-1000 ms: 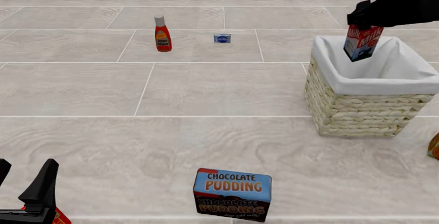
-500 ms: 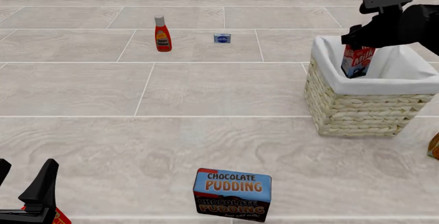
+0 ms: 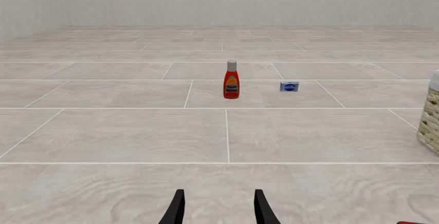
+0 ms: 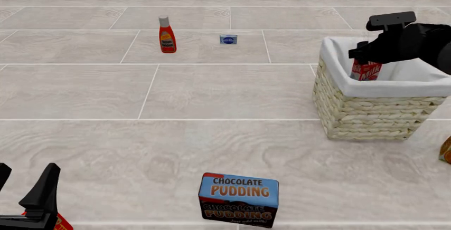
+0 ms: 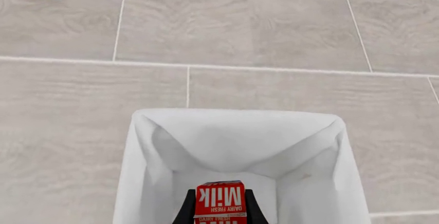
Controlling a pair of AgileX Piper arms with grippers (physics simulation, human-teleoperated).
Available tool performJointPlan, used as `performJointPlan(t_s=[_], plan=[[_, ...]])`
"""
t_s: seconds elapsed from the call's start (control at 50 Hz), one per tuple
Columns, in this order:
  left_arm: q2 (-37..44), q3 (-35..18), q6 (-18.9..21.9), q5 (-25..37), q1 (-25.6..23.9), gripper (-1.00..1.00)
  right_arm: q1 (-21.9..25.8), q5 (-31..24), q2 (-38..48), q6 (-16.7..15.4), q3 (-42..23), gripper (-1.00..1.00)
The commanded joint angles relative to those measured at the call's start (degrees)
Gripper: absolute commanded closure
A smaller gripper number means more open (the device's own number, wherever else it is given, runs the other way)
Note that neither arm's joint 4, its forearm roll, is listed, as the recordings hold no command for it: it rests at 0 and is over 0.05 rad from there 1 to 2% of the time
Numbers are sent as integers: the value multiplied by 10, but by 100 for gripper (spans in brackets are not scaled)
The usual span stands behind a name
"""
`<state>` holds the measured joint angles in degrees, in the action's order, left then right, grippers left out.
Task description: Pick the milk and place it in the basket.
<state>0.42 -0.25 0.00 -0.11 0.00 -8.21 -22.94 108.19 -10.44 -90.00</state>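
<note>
Since the earlier frames the milk point(image 4: 366, 70) has been lowered from above the rim to well inside the basket point(image 4: 373, 115); only its red upper part is seen over the white liner in the front view. The right gripper point(image 4: 368, 61) has come down with it and is closed on the carton, 1 finger point(image 5: 185, 211) flat against each side face, as the right wrist view shows. The carton is held upright, lettering toward the wrist camera, presumably so it can be set down standing. Whether its base touches the basket floor cannot be told. Release is judged the remaining step.

The left gripper point(image 3: 218, 211) is parked low and idle, its 2 fingers apart with nothing between them. Well ahead of those fingers stand the ketchup bottle point(image 3: 232, 79) and a small blue box point(image 3: 289, 86). The chocolate pudding box point(image 4: 239, 200) is untouched.
</note>
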Motion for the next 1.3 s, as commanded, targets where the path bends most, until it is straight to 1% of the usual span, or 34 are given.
performJointPlan(t_s=[0.02, 0.48, 0.72, 0.74, 1.02, 1.3], plan=[[0, 0, 0, 0, 0, -100, -9, 12, 11, 17, -4, 100], [0, 0, 0, 0, 0, -100, -19, 24, 36, 21, 6, 100], [0, 0, 0, 0, 0, -100, -20, 21, 35, 21, 10, 100], [0, 0, 0, 0, 0, -100, -20, 20, 34, 19, 10, -100], [0, 0, 0, 0, 0, -100, -19, 13, 6, 15, 15, -100], [0, 0, 0, 0, 0, -100, -14, -1, -80, 9, 41, -100]])
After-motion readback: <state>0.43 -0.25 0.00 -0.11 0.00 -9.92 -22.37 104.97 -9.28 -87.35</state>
